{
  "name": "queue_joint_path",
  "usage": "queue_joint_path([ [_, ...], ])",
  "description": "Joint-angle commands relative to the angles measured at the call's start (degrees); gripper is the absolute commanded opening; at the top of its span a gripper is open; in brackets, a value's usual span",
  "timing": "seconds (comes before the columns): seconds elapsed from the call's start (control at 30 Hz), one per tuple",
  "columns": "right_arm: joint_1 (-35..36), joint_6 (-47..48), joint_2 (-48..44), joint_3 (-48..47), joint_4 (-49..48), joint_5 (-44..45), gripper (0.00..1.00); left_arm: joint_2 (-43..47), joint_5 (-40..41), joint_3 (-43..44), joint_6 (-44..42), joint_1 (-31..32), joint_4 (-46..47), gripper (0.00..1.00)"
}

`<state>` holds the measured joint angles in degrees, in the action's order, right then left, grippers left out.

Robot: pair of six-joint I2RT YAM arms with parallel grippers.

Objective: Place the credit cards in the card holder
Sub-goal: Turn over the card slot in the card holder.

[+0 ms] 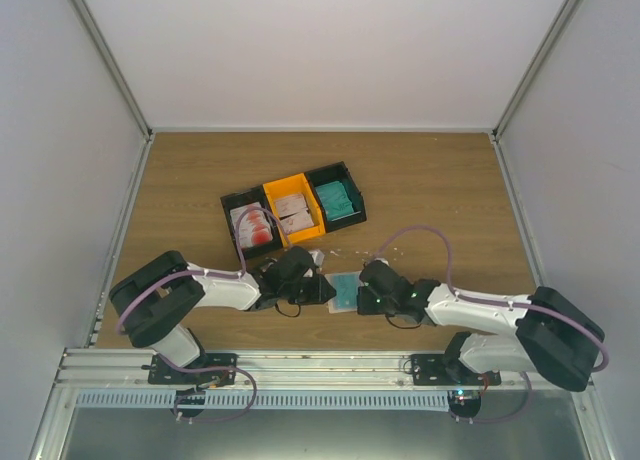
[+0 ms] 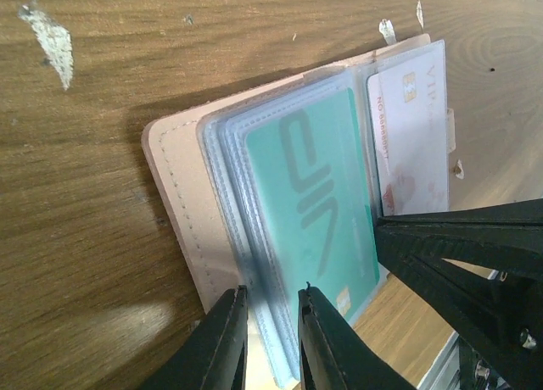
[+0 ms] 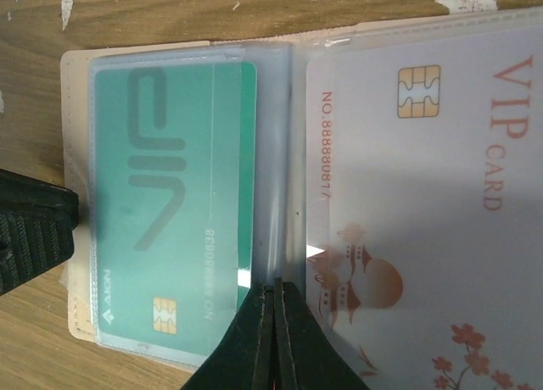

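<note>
Wooden desk (image 1: 450, 180), near edge: card holder (image 1: 343, 292) open, teal card (image 3: 170, 195) and white card (image 3: 424, 195) sleeved; spare cards (image 1: 337, 202) wait in bins (image 1: 283, 184); left hand (image 2: 271, 343) parted at its sleeves, right hand (image 3: 273, 322) clenched at the fold.

A wooden table (image 1: 430, 180) is enclosed by white panels: a back wall (image 1: 330, 50), a left wall (image 1: 50, 130) and a right wall (image 1: 590, 130), joined by metal posts (image 1: 110, 55). The near edge is bounded by a metal rail (image 1: 330, 365). The wood is evenly lit.
</note>
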<state>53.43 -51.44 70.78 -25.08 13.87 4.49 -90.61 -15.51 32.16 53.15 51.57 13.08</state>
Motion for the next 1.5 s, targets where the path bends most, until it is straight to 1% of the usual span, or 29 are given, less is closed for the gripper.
queue_joint_path([
  [0.0, -1.68, 0.02, -0.94, 2.69, -0.1, -2.94, 0.0, -0.6, -0.56, 0.77, -0.5, -0.29, 3.06, 0.21],
  [0.17, -2.03, 0.3, -2.58, 2.35, -0.05, -3.83, 0.02, 0.06, -0.74, 0.7, -0.67, -0.25, 3.36, 0.2],
  [0.23, -2.09, 0.25, -4.75, 1.96, 0.21, -3.88, 0.06, 0.16, -0.66, 0.61, -0.51, -0.3, 3.39, 0.19],
  [0.33, -2.1, 0.65, -7.84, 1.04, 0.98, -3.3, 0.16, 0.32, -0.51, 0.41, -0.35, -0.29, 3.7, 0.19],
  [0.4, -2.1, 1.52, -8.32, 0.41, 1.24, -3.65, 0.21, 0.34, -0.52, 0.27, -0.3, -0.33, 3.98, 0.19],
  [0.53, -2.1, 2.65, -5.68, -0.36, 1.26, -4.23, 0.25, 0.35, -0.72, 0.12, -0.15, -0.33, 4.48, 0.19],
  [0.7, -2.09, 3.22, -0.94, -0.42, -0.59, -6.35, 0.24, 0.17, -1.02, 0.02, -0.11, -0.33, 4.84, 0.19],
  [0.87, -2.09, 2.18, 1.81, -0.74, 0.66, -4.94, 0.18, -0.13, -0.8, -0.17, 0.05, -0.33, 4.58, 0.19],
  [0.97, -2.09, 1.48, 2.28, -0.59, 1.89, -4.58, 0.14, -0.09, -0.79, -0.21, 0.05, -0.33, 4.5, 0.21],
  [1.13, -2.05, 0.94, 3.25, -0.32, 2.47, -3.05, 0.1, -0.06, -0.58, -0.01, 0.24, -0.33, 4.05, 0.22],
  [1.2, -2.06, 0.82, 3.46, -0.32, 2.61, -2.84, 0.09, 0.32, 0.14, -0.11, 0.56, -0.33, 3.39, 0.23],
  [1.33, -2.06, 0.84, 3.75, -0.32, 2.54, -2.65, 0.09, 1.25, 0.86, -0.84, 1.14, -0.41, 3.79, 0.27],
  [1.47, -2.08, 0.81, 3.83, -0.23, 2.27, -2.83, 0.08, 1.38, -0.11, -1.36, 1.35, -0.42, 5.45, 0.29],
])
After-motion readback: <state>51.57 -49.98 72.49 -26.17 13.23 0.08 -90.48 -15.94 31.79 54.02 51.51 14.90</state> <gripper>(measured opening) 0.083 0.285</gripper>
